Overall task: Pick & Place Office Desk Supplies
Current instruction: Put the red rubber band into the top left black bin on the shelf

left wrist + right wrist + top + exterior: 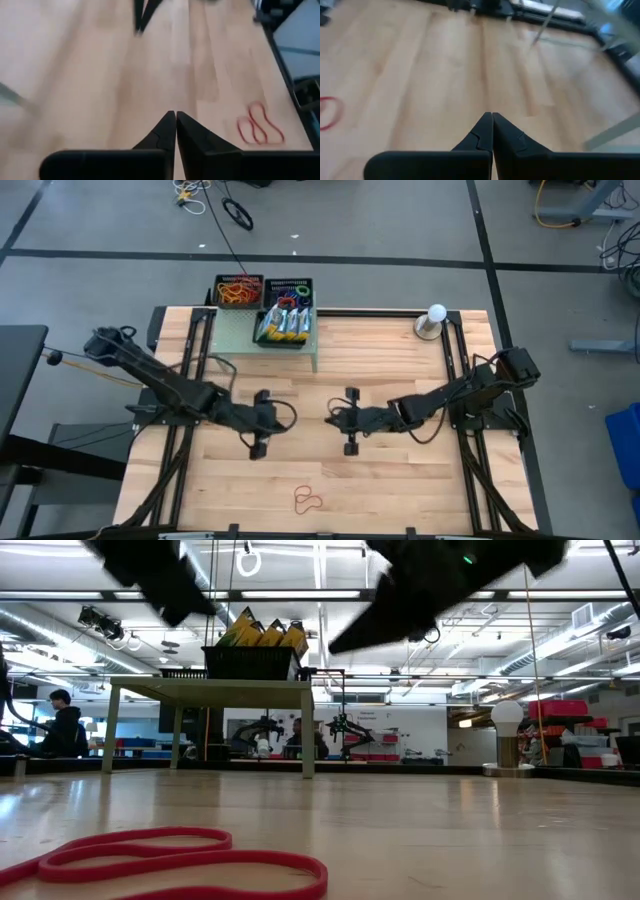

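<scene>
a wooden counter (400, 480) was seen from above, with two dark robot arms reaching in toward its middle. the left gripper (259, 448) hung over the bare wood left of centre, its two fingers pressed together and holding nothing. the right gripper (351, 446) mirrored it just right of centre, also closed and empty (the two stood near each other, not touching).

a red rubber band (308, 500), twisted into a loose double loop, lay flat on the counter near the front edge, apart from both grippers and slightly closer to the left one. it looked like the one supply left out of place.

at the back, a pale green shelf (232, 332) raised a black mesh tray (282, 342) of yellow-and-green crayon boxes (283, 323) off the counter. behind it sat two more trays, one heaped with red and orange bands (238, 291), one with mixed colours (288, 286), probably sorted so by kind. a white ball on a stand (435, 317) stood at the back right.

no writing or labels could be read.
</scene>
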{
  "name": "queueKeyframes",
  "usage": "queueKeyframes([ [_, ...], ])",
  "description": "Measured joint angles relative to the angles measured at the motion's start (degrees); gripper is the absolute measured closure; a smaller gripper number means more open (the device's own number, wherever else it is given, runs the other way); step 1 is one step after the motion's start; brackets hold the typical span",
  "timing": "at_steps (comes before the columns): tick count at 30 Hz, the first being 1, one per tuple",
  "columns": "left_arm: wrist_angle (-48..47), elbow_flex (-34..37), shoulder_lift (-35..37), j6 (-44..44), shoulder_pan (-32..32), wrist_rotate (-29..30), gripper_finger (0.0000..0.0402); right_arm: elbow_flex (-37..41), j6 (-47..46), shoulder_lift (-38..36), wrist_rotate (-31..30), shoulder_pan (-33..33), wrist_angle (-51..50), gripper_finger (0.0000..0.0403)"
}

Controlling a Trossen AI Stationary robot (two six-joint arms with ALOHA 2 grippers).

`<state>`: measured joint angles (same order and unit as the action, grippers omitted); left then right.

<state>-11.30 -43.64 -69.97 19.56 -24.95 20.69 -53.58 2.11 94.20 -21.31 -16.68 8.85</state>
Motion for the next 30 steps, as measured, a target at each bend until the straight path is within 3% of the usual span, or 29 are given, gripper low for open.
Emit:
queueKeyframes([
  [4, 3.02, 1.67, -5.31, 5.99, 0.11, -4.4, 0.0384, 8.83, -6.01, 0.04, 0.34, -2.42, 12.47, 0.04],
  [12, 6.66, -3.76, -19.83, 2.2, -5.28, -5.1, 0.0381, 20.53, -10.32, 0.02, -3.7, -1.71, 26.11, 0.04],
  [18, 0.26, -14.53, -28.74, 10.05, -8.31, -5.71, 0.0344, 24.34, -10.31, -0.03, -4.14, 1.76, 31.05, 0.0398],
  [24, -13.71, -27.47, -37.22, 12.07, -10.94, -4.97, 0.0292, 25.13, -10.49, -0.03, -6.11, 2.44, 30.62, 0.0381],
  [30, -16.96, -36.6, -44.35, 14.21, -12.34, -6.31, 0.0259, 25.15, -13.43, -0.05, -8.56, 1.29, 28.34, 0.0379],
])
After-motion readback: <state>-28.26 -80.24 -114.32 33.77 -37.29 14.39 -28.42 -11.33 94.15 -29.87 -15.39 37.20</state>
